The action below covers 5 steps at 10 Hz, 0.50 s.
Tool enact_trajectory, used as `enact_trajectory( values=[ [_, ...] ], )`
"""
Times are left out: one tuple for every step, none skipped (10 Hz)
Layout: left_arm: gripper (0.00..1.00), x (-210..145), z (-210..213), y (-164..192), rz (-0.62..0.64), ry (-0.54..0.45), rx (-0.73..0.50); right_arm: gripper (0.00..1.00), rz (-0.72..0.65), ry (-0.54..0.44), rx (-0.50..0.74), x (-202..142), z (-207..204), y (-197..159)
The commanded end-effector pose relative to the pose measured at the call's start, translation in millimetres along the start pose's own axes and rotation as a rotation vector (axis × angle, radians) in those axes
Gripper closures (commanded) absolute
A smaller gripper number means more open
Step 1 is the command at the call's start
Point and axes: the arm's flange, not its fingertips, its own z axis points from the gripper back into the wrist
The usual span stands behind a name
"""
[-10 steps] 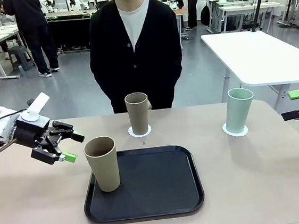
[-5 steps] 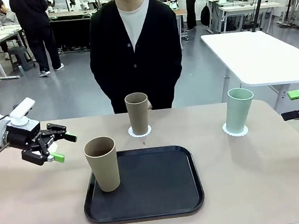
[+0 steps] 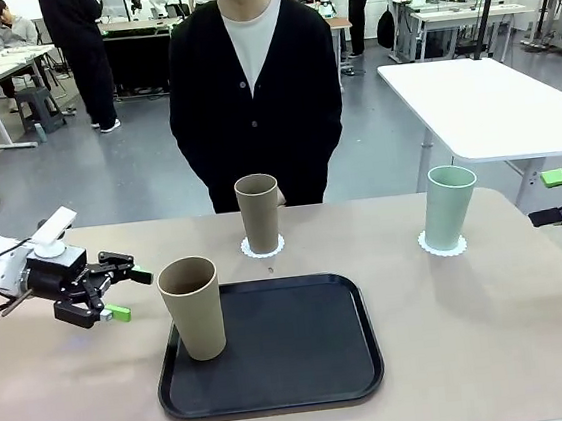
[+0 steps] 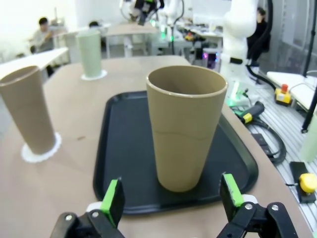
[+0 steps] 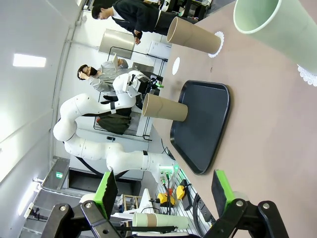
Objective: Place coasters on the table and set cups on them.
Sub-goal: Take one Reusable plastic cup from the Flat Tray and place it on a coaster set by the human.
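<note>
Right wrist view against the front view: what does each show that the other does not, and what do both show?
Right wrist view: a coaster with no cup, on the table past the tray. Front view: the white side table. Both: the mint cup, the tan cup on its coaster, the tan cup on the tray, the open left gripper.

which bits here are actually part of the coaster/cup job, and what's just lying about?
Job:
- near tan cup, standing on the tray, no coaster under it
- far tan cup on the middle coaster
- mint cup on the right coaster
- beige table

Lying about:
- black tray, only carries the near cup
- white table behind
</note>
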Motion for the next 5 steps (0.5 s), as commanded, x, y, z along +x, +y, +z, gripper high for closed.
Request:
enact_trajectory(
  values=[
    [0.0, 4, -11, -2, 0.0, -0.01, 0.029, 0.0, 0.001, 0.001, -0.002, 2, -1, 0],
    [0.0, 4, -17, -1, -0.007, -0.013, 0.026, 0.0, 0.001, 0.001, -0.002, 2, -1, 0],
    [0.0, 3, -22, 0, -0.008, -0.019, 0.02, 0.0, 0.001, 0.001, -0.002, 2, -1, 0],
    [0.0, 2, -28, 1, -0.011, -0.024, 0.011, 0.0, 0.001, 0.001, -0.002, 2, -1, 0],
    [0.0, 3, -33, 0, -0.016, -0.025, 0.0, 0.0, 0.001, 0.001, -0.002, 2, -1, 0]
  ],
)
